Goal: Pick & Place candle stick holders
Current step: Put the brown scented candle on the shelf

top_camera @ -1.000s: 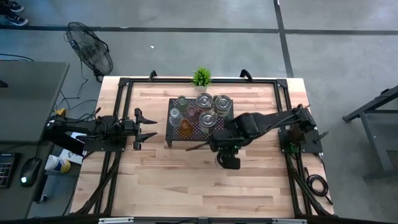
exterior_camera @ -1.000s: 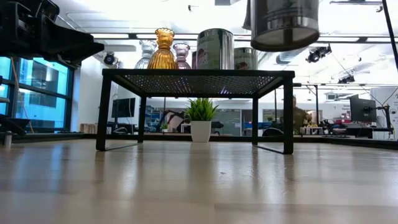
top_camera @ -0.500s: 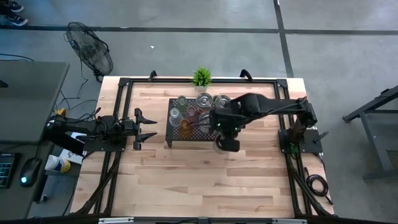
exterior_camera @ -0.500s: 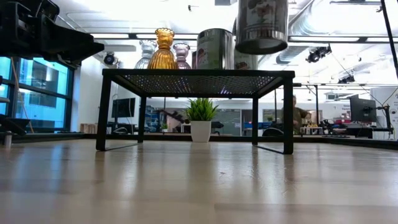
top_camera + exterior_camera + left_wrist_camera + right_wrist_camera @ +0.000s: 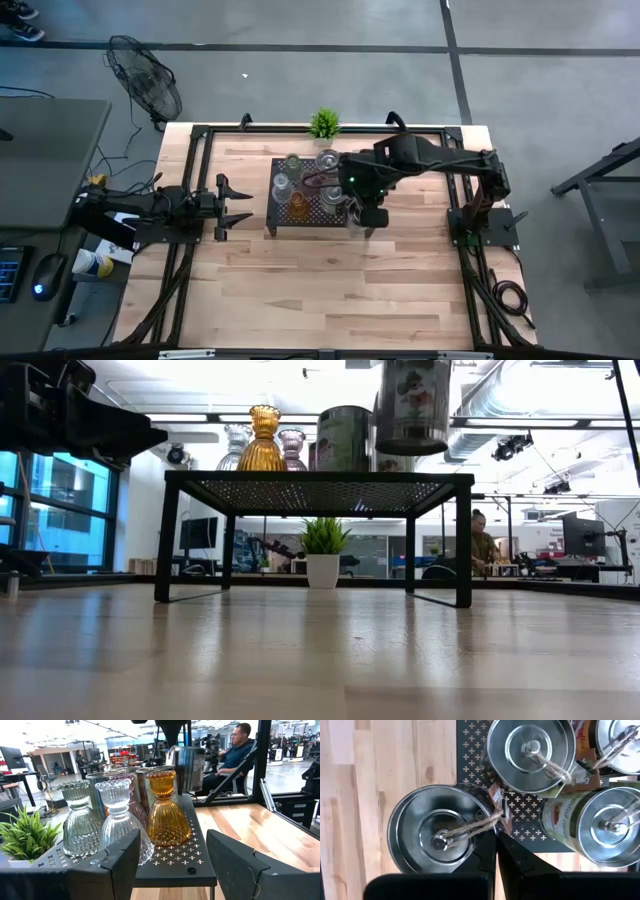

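Right jaws (image 5: 496, 842) are pinching the twine loop of a silver tin holder (image 5: 437, 829), fingers nearly closed on the string. In the right wrist view the tin is sitting left of centre, half over bare worktop (image 5: 380, 765), half over the black perforated rack (image 5: 520, 805). In the low view the tin (image 5: 412, 405) is hanging at top centre-right, above the rack's (image 5: 320, 485) right end, not touching it.

Other holders are standing on the rack. Low view, upper centre: an amber glass one (image 5: 263, 442), a clear one (image 5: 235, 445) and a pink one (image 5: 292, 448) behind it, another silver tin (image 5: 345, 438) right of those. Right wrist view: three more silver tins at top centre (image 5: 532, 752), top right and right (image 5: 607, 827).

High view: my right arm (image 5: 440, 160) is reaching from the right edge to the rack's right side, centre frame. Small green plant (image 5: 323, 123) is just above the rack.

Left jaws (image 5: 232, 203) are waiting at centre-left of the worktop, spread wide, holding nothing.
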You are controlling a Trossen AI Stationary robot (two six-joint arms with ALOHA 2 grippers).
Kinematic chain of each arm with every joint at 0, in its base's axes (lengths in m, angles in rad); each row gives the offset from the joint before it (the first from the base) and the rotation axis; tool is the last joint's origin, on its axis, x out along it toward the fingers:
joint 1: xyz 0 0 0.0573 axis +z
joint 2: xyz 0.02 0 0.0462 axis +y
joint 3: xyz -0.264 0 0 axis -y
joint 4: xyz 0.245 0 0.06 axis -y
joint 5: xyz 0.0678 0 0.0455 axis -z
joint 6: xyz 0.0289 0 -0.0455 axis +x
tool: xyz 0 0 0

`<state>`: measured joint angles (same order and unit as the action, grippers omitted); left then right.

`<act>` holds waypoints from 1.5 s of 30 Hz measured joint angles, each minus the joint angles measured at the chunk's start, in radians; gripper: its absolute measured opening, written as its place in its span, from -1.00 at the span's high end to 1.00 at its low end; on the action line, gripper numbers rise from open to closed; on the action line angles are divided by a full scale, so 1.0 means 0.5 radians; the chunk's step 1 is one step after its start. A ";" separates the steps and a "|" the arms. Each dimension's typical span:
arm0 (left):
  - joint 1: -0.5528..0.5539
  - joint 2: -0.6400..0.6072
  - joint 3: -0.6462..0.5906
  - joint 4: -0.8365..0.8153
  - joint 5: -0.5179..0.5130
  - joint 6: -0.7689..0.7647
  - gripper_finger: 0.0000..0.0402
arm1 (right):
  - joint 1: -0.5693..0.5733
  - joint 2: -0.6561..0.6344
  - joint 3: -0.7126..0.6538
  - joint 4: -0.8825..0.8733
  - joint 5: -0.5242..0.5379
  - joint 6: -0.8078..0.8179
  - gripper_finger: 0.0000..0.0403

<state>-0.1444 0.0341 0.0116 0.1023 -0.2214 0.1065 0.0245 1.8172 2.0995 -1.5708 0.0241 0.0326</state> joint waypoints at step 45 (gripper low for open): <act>0.001 0.000 0.000 0.000 0.000 0.000 -0.11 | -0.220 -0.009 -0.201 0.101 0.059 -0.330 1.00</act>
<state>-0.1440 0.0341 0.0116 0.1024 -0.2214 0.1066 -0.0856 1.8126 1.9991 -1.5204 0.0536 -0.1322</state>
